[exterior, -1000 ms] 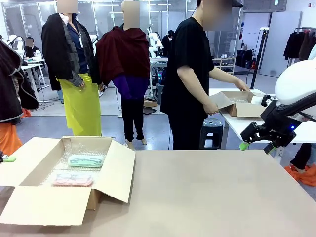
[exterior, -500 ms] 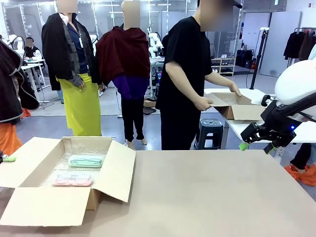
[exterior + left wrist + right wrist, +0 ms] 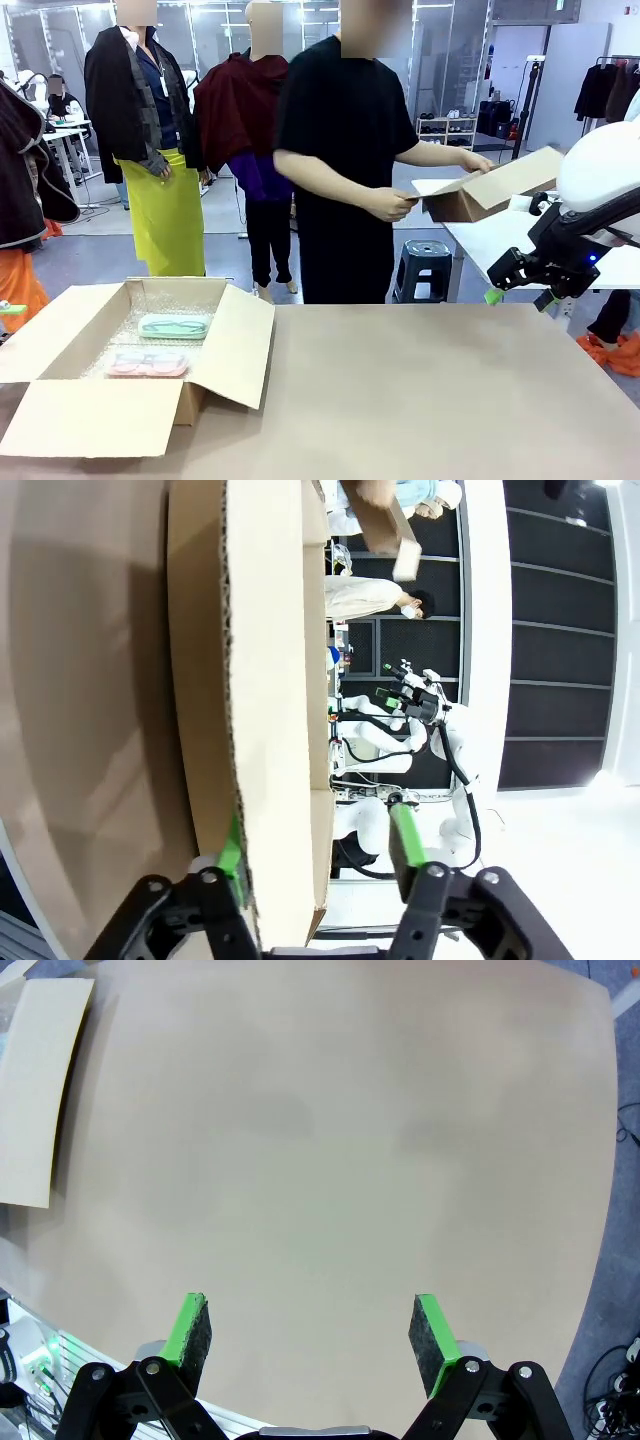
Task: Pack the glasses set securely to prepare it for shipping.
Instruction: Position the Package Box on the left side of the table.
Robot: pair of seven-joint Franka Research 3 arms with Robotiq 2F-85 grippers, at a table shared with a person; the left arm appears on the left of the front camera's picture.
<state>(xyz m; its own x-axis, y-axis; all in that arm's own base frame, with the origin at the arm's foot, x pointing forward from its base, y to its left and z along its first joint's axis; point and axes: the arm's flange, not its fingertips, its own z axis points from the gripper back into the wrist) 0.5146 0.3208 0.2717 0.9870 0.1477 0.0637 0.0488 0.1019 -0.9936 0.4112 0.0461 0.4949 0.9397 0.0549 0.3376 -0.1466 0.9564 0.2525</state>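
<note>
Mint case (image 3: 173, 326) and pink case (image 3: 147, 364) lay in bubble-lined cardboard box (image 3: 60, 345), far left of right gripper (image 3: 310, 1342), jaws spread. Left gripper (image 3: 318, 855) straddled box flap (image 3: 265, 680), jaws parted, not clamping.

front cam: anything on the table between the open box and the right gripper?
Nothing. In the front view the table is bare from the box to the right gripper, which hangs open off the far right edge. The right wrist view shows bare tabletop too.
</note>
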